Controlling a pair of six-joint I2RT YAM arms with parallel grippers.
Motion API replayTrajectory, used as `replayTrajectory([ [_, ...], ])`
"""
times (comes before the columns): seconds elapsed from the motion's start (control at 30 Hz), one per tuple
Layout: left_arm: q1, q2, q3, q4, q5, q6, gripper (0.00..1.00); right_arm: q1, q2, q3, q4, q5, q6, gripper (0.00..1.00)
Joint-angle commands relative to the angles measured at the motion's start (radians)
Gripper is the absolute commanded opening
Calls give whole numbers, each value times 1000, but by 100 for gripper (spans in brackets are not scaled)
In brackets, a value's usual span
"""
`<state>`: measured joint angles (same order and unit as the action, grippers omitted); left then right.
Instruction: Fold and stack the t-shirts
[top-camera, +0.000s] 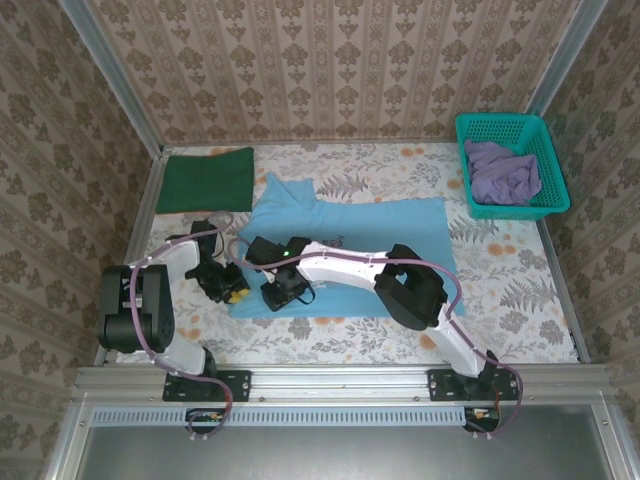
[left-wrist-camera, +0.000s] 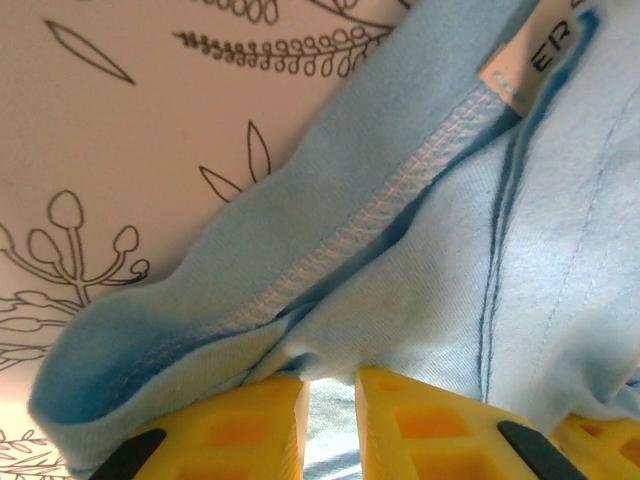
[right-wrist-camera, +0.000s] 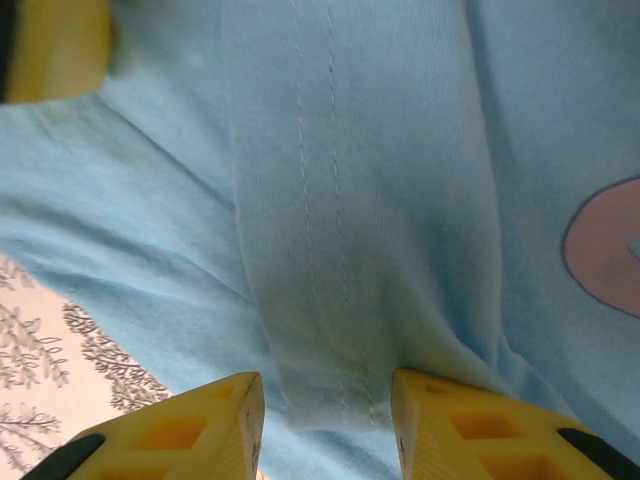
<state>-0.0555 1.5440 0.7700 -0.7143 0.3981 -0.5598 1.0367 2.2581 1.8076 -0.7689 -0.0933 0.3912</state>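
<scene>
Folding the blue shirt (top-camera: 390, 225), first fold in hand.
Left gripper (left-wrist-camera: 330, 385) pinches its 8 o'clock edge, right gripper is still open around the cloth; next, likely lift together toward 3 o'clock.

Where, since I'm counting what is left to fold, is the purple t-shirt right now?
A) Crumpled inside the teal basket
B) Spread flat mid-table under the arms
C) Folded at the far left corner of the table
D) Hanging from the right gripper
A: the purple t-shirt lies bunched up inside the teal basket at the table's far right corner.
</scene>
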Motion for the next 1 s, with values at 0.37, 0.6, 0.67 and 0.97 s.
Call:
replayTrajectory([
  [0.37,19,37,-7,2,-31,29,21,-1,29,3,-28,-22,-3,27],
  [0.6,21,38,-3,-12,-51,33,21,-26,-23,-36,14,-71,-10,20],
  [0.67,20,38,0,-15,-57,35,21,-31,-32,-41,13,-80,-14,19],
  [0.97,17,46,8,-39,-100,42,20,-79,-107,-118,83,-170,-31,18],
])
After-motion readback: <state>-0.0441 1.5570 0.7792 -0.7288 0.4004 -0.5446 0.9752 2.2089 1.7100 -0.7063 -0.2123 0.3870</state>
